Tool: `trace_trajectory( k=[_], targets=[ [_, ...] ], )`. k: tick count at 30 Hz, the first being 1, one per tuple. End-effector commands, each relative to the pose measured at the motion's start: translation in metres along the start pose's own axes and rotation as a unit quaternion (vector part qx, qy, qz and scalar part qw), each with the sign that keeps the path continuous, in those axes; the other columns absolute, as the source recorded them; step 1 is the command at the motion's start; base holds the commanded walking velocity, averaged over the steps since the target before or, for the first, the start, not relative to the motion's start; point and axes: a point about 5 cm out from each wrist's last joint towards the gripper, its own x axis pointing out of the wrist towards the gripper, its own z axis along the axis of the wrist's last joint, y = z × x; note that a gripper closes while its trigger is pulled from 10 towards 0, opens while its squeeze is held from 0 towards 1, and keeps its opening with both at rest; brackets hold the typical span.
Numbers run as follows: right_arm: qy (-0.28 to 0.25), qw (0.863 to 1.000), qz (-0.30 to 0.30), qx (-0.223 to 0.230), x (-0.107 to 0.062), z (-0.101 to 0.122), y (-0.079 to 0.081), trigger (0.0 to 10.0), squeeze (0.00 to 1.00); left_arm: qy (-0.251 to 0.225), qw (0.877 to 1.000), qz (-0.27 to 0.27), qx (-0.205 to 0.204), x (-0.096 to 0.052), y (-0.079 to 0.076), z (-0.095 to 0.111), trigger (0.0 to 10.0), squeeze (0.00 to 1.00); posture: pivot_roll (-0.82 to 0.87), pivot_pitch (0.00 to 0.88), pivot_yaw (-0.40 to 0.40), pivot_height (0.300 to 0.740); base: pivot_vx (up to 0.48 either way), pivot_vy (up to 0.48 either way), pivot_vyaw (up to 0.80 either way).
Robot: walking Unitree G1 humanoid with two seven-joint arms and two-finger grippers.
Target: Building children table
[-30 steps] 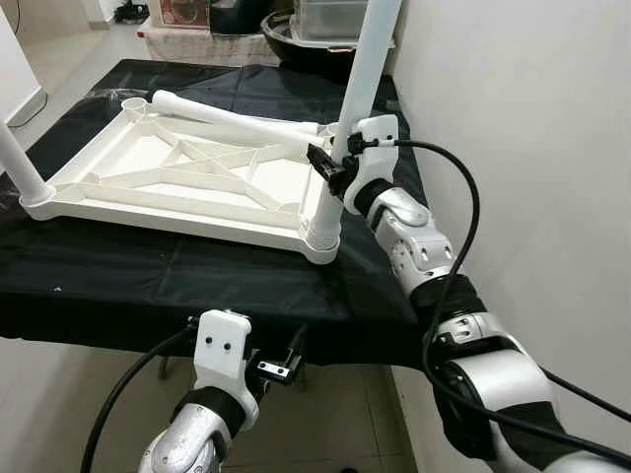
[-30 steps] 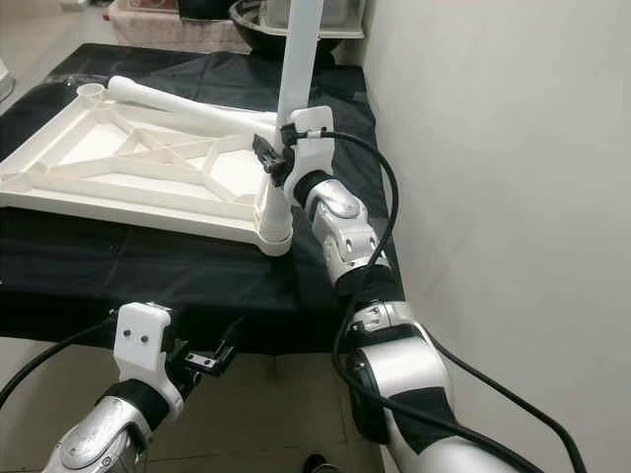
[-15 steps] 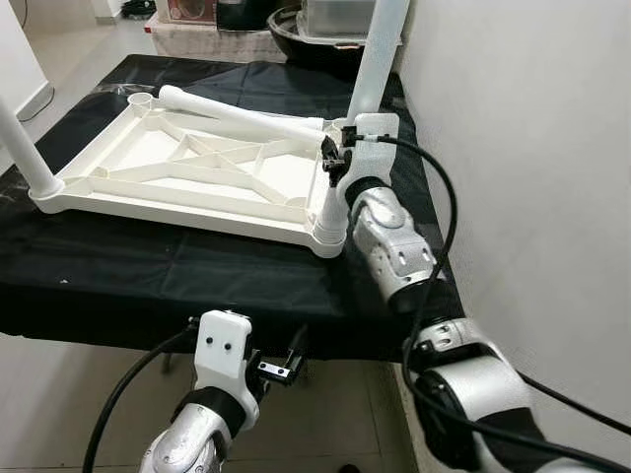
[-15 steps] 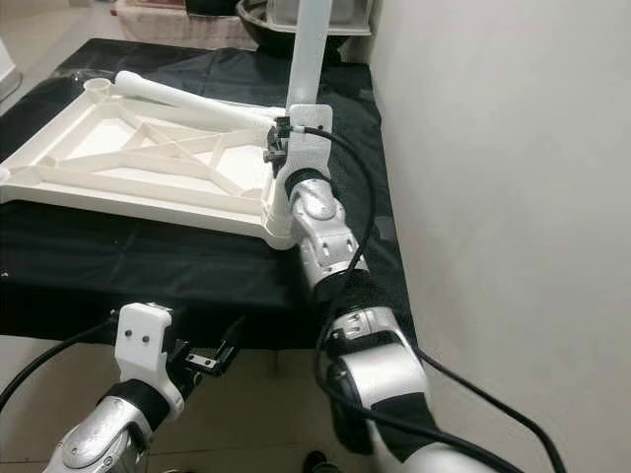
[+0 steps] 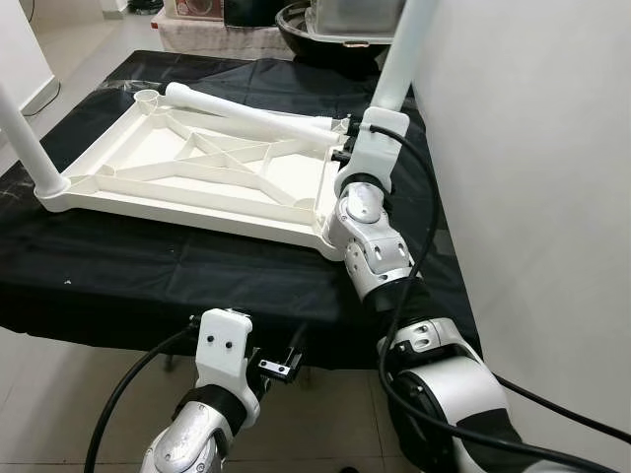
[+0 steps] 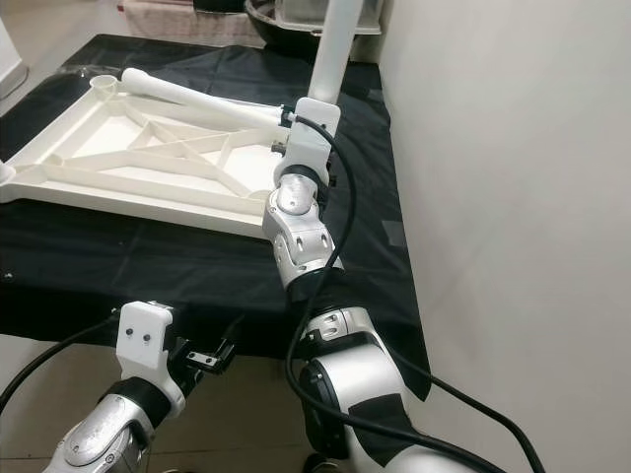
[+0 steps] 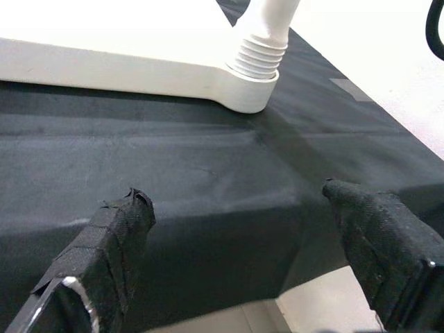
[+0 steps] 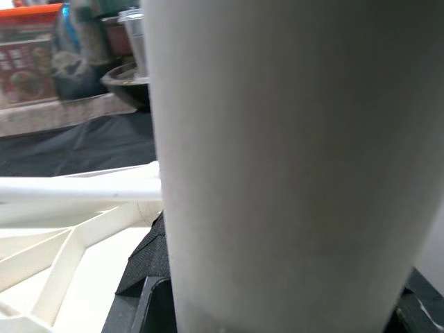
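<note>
A white tabletop (image 5: 197,172) lies upside down on a table draped in black cloth (image 5: 148,266). At its near right corner a white leg (image 5: 399,59) stands upright in a threaded socket (image 7: 257,66). My right gripper (image 5: 345,155) is shut on this leg low down; the leg (image 8: 277,166) looms between the black fingers (image 8: 142,277) in the right wrist view. Another leg (image 5: 246,113) lies loose along the far edge. A third leg (image 5: 25,138) stands at the near left corner. My left gripper (image 7: 236,196) hangs open at the table's front edge, holding nothing.
A pale wall (image 5: 523,148) runs close along the right side of the table. A dark bowl and a clear container (image 5: 325,20) stand beyond the far edge. Open floor (image 5: 59,49) lies to the left.
My right wrist has swung around the upright leg, from its right side toward its near side, still holding it. The head camera has shifted. The left arm has not moved.
</note>
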Motion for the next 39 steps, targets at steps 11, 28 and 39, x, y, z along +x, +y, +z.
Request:
trace_trajectory(
  k=[11,28,39],
  targets=[
    [0.011,0.996,0.09,0.012,-0.006,-0.007,0.011,10.0,0.0,0.006,1.0,0.004,-0.004,0.001,0.0,-0.005,10.0,0.0,0.08,0.169,-0.093,0.74,0.0,0.0,0.0],
    [0.186,0.829,0.527,0.009,-0.018,-0.049,0.011,10.0,0.0,0.003,1.0,0.007,-0.003,0.003,0.002,-0.004,10.0,0.0,0.07,0.177,-0.092,0.74,0.0,0.0,0.0],
    [0.141,0.678,0.721,0.028,-0.033,-0.045,0.003,10.0,0.0,0.001,1.0,0.01,0.0,0.0,0.003,-0.002,10.0,0.0,0.09,0.192,-0.097,0.74,0.0,0.0,0.0]
  ],
)
